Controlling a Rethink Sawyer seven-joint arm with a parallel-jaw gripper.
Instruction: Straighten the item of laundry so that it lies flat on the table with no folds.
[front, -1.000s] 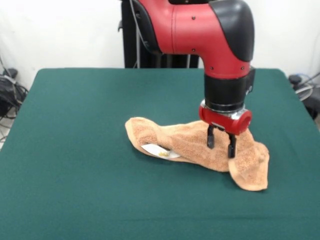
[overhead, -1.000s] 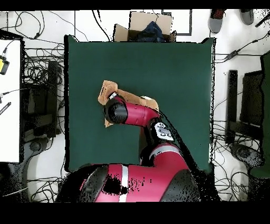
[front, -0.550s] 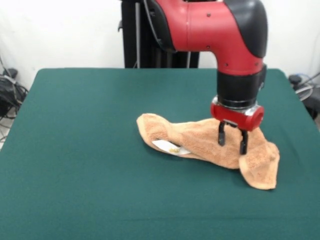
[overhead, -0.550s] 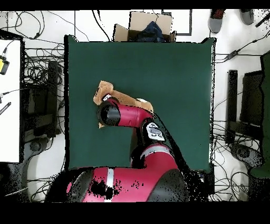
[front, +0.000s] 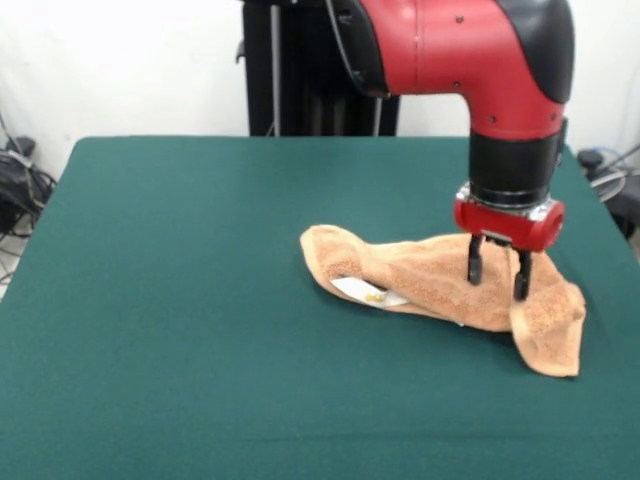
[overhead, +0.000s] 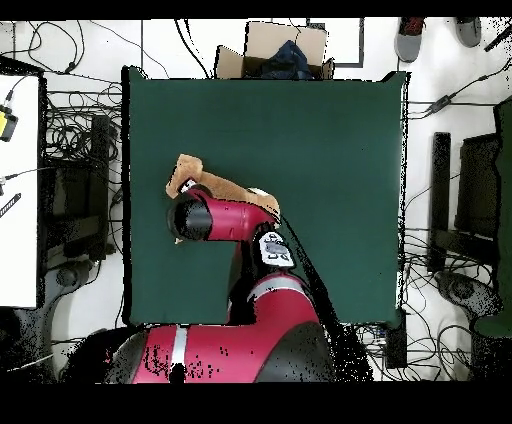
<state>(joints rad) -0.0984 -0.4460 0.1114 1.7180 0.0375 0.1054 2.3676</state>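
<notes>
The item of laundry (front: 430, 280), an orange-tan towel, lies crumpled in a long fold on the right half of the green table (front: 180, 300). A white tag (front: 362, 291) shows under its near edge. My gripper (front: 497, 276) points straight down at the towel's right end, its fingers (front: 475, 266) shut on a raised fold, and one corner hangs loose to the right. In the overhead view the towel (overhead: 190, 171) sits near the table's (overhead: 320, 140) left edge. There the arm's wrist (overhead: 195, 219) covers part of the towel and hides the gripper.
The towel's right corner lies close to the table's right edge in the front view. An open cardboard box (overhead: 272, 52) stands beyond the table's far side in the overhead view. Cables (overhead: 70, 120) and a white desk (overhead: 18, 190) are at the left.
The arm has moved steadily to the right in the front view and the towel has slid along with it, keeping its crumpled shape. The gripper's hold looks the same.
</notes>
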